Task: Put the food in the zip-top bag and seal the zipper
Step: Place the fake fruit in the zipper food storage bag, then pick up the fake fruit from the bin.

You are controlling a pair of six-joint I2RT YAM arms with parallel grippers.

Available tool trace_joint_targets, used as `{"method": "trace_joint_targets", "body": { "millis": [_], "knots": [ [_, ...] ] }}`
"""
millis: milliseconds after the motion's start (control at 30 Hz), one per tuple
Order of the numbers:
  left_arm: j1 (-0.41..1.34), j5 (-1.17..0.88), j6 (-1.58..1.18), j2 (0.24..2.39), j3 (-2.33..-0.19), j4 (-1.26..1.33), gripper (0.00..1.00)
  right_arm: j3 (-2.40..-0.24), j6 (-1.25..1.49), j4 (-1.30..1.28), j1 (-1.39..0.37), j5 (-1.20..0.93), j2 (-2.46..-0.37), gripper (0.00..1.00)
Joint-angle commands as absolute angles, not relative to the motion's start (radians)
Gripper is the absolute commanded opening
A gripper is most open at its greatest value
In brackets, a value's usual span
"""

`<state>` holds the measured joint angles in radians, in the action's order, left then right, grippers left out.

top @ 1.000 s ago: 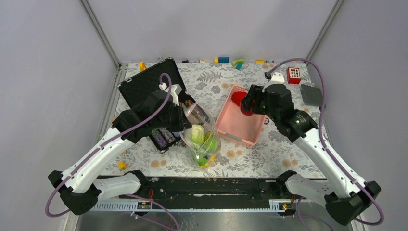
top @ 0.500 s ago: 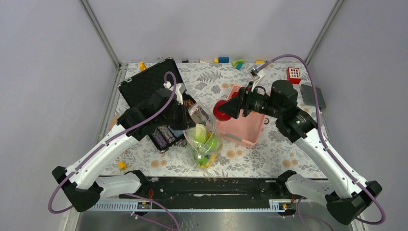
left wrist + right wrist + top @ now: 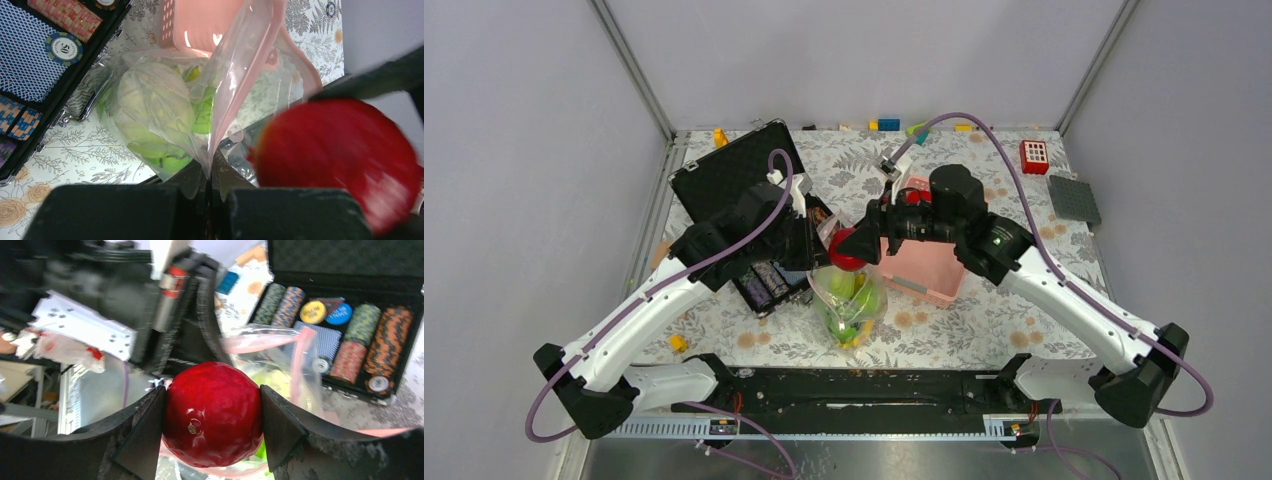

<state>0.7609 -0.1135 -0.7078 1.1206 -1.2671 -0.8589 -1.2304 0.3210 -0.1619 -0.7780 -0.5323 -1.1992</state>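
Note:
The clear zip-top bag (image 3: 849, 300) stands on the table with a pale green cabbage (image 3: 150, 105) and green fruits (image 3: 202, 107) inside. Its mouth gapes, so the pinkish zipper (image 3: 300, 355) strip is unsealed. My left gripper (image 3: 210, 172) is shut on the bag's mouth edge and holds it up. My right gripper (image 3: 212, 415) is shut on a red apple (image 3: 212, 410), hanging just above the bag's mouth (image 3: 849, 250), close beside the left fingers. In the left wrist view the apple (image 3: 340, 160) appears blurred at the right.
The pink basket (image 3: 924, 268) sits right of the bag, under the right arm. An open black case (image 3: 724, 175) of poker chips (image 3: 764, 285) lies on the left. A red block (image 3: 1034, 156), a grey plate (image 3: 1074, 198) and small blocks (image 3: 889, 124) lie at the back.
My right arm swung left from the pink basket, carrying the red apple to just above the bag's mouth. The left gripper kept its hold on the bag's edge.

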Motion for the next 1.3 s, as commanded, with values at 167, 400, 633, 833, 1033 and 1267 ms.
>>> {"method": "trace_joint_targets", "body": {
  "millis": [167, 400, 633, 833, 1033, 1267],
  "knots": [
    [0.76, -0.116, -0.712, 1.092, -1.314, -0.814, 0.0, -1.272, 0.246, -0.261, -0.79, -0.378, -1.228, 1.0],
    [0.761, -0.1, -0.706, 1.088, -1.313, -0.814, 0.0, -1.296, 0.193, -0.277, -0.789, -0.35, -1.172, 1.0],
    [0.76, -0.087, -0.699, 1.09, -1.313, -0.818, 0.0, -1.346, 0.058, -0.328, -0.726, 0.027, -1.114, 1.0],
    [0.761, -0.086, -0.691, 1.094, -1.308, -0.819, 0.0, -1.377, -0.341, -0.388, -0.507, -0.095, -1.238, 1.0],
    [0.76, -0.088, -0.686, 1.109, -1.311, -0.827, 0.0, -1.442, -0.526, -0.454, -0.47, 0.224, -1.481, 1.0],
    [0.76, -0.083, -0.678, 1.114, -1.313, -0.831, 0.0, -1.475, -0.517, -0.45, -0.411, 0.311, -1.696, 1.0]
  ]
}}
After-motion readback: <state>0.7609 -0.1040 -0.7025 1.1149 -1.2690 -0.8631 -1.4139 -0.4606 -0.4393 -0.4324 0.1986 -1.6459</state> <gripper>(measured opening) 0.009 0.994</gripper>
